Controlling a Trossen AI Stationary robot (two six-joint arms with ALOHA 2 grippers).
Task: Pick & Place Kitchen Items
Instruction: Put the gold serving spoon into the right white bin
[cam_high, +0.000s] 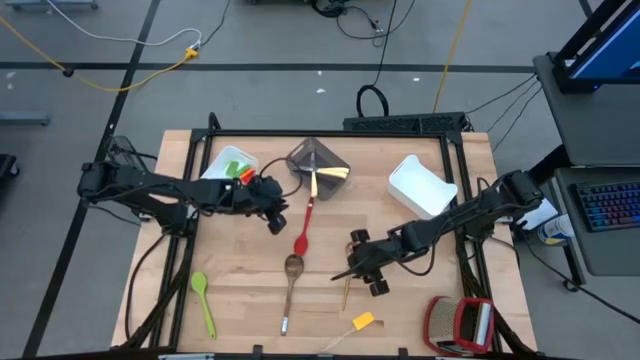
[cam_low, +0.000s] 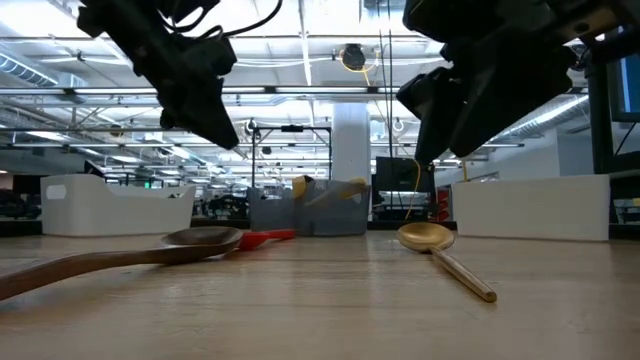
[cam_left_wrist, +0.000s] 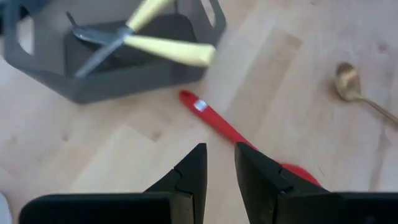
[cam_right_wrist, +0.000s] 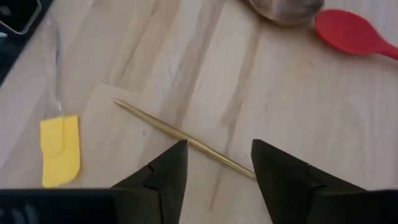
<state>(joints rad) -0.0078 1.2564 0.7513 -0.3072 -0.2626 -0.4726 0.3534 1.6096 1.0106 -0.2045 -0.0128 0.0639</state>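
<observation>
Gold spoon (cam_right_wrist: 186, 140) lies flat on the bench (cam_high: 420, 310), just under the right claw (cam_right_wrist: 214, 163), whose fingers stand spread and empty. Left claw (cam_left_wrist: 219, 168), fingers slightly parted and holding nothing, hangs over the red spoon (cam_left_wrist: 217, 121) beside the grey bin (cam_left_wrist: 118, 81)

Wood table (cam_high: 240, 300) w/ utensils (cam_high: 302, 228), bins (cam_high: 420, 186)

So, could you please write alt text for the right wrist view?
The right pincer hovers open above a gold spoon's handle on the wooden table. A yellow spatula lies to one side, a red spoon beyond.
</observation>
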